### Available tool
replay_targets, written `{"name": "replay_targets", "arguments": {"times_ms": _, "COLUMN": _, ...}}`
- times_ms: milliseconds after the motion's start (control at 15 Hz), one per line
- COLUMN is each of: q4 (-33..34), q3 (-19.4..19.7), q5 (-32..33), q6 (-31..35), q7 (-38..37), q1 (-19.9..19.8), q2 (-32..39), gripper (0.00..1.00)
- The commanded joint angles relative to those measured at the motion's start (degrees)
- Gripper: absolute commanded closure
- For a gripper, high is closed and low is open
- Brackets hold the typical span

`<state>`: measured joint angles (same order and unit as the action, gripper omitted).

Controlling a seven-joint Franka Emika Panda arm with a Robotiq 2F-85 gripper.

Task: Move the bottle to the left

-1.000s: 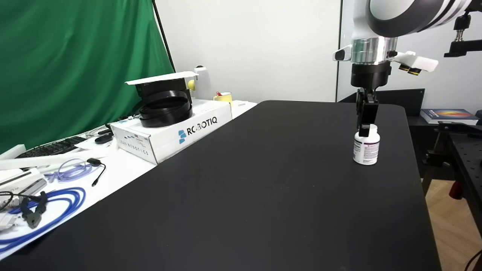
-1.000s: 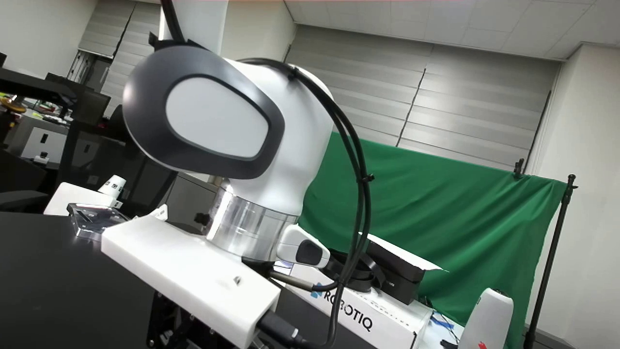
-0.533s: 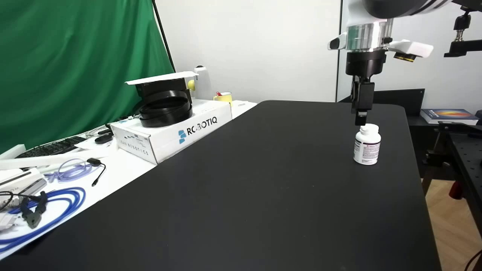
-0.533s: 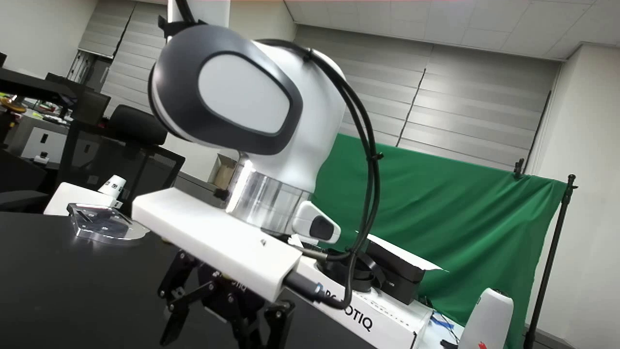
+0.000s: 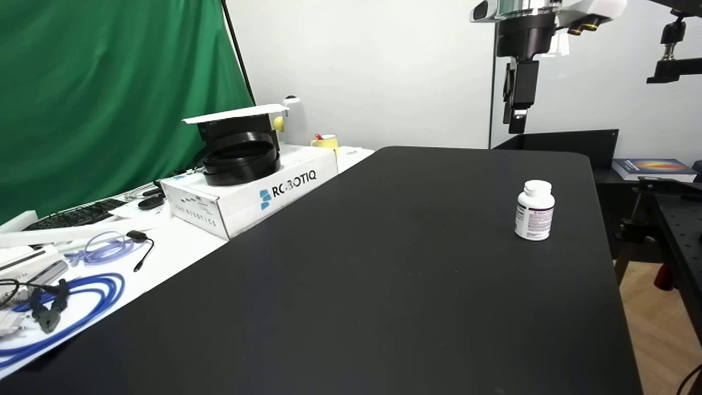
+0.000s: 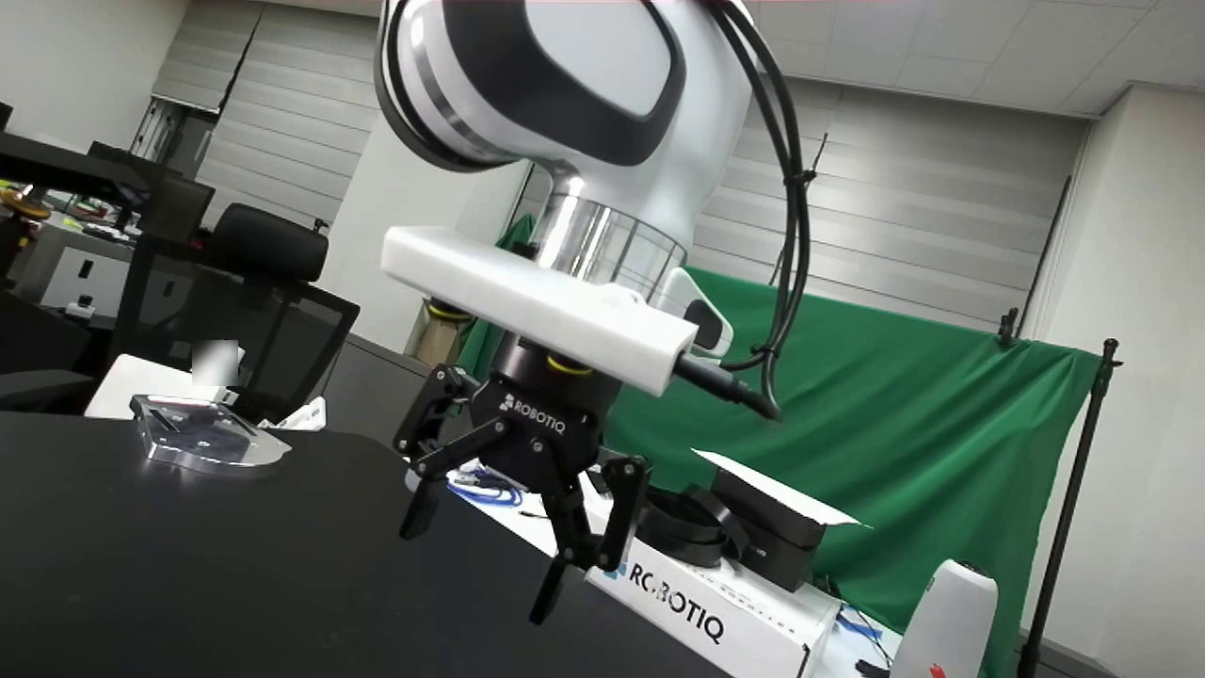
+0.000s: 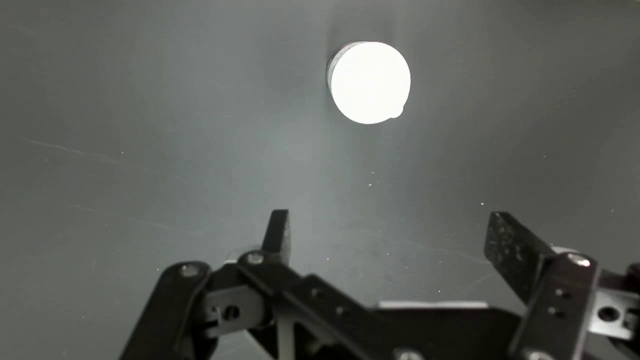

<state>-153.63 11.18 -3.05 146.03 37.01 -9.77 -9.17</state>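
The small white bottle (image 5: 535,211) stands upright on the black table (image 5: 351,285), near its right edge in an exterior view. In the wrist view the bottle (image 7: 370,82) appears from above, its cap a bright white disc. My gripper (image 5: 514,129) hangs well above the table, higher than the bottle and apart from it. Its fingers stand wide apart in an exterior view, where the gripper (image 6: 480,570) shows from its side and the bottle is out of view. Between the fingertips of the gripper (image 7: 390,217) there is only table surface.
A white Robotiq box (image 5: 274,186) carrying black rings (image 5: 241,159) lies on the white side table, beside blue cable (image 5: 104,296) and a keyboard. A clear plastic piece (image 6: 207,438) rests on the black table. A book (image 5: 655,169) lies beyond the table's right edge.
My gripper, a second ago down at the bottle's cap, has opened and risen well above it, drifting slightly left in an exterior view. The bottle has stayed upright at practically the same spot.
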Motion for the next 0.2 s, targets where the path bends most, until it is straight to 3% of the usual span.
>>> {"name": "replay_targets", "arguments": {"times_ms": 0, "q4": -0.1, "q3": 0.8, "q5": 0.3, "q6": 0.0, "q7": -0.3, "q1": 0.9, "q2": 0.1, "gripper": 0.00}}
{"name": "replay_targets", "arguments": {"times_ms": 133, "q4": -0.2, "q3": 0.7, "q5": 0.3, "q6": 0.3, "q7": -0.3, "q1": 1.0, "q2": 0.7, "gripper": 0.00}}
